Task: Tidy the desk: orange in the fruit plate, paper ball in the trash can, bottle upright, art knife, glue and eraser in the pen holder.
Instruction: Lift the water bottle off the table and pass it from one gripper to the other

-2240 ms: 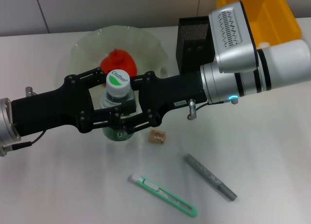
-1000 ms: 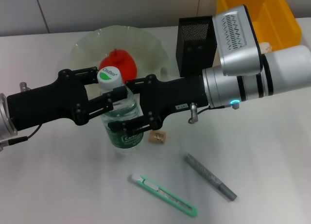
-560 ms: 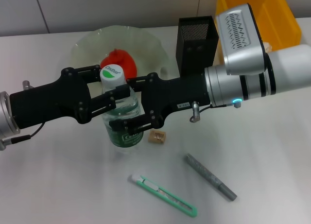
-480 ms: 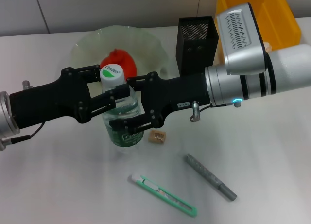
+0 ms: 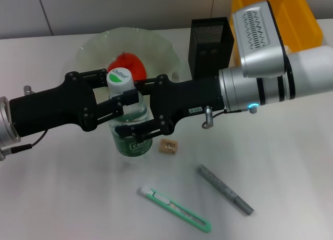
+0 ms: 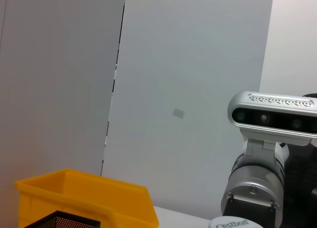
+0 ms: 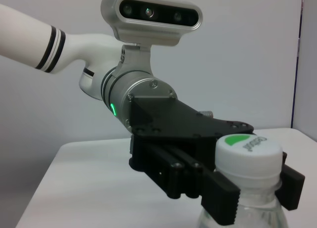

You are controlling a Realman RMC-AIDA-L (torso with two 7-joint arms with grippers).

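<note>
The clear bottle [image 5: 134, 144] with a white and green cap stands upright in front of the fruit plate [image 5: 93, 46]. My left gripper [image 5: 118, 90] is shut on its neck just under the cap; the right wrist view shows it [image 7: 255, 188] with a pad on each side of the neck. My right gripper [image 5: 132, 109] is open, its fingers straddling the bottle's body. The orange [image 5: 129, 64] lies in the plate. The eraser [image 5: 167, 146], the green art knife [image 5: 174, 209] and the grey glue stick [image 5: 225, 189] lie on the table. The black mesh pen holder [image 5: 208, 42] stands at the back. No paper ball shows.
A yellow bin [image 5: 291, 16] stands at the back right, behind the right arm. Both arms cross the middle of the white table. The knife and the glue stick lie toward the front, apart from the arms.
The left gripper has closed on the bottle's neck and the right gripper's fingers are still spread. The bottle stands much as it did a second ago.
</note>
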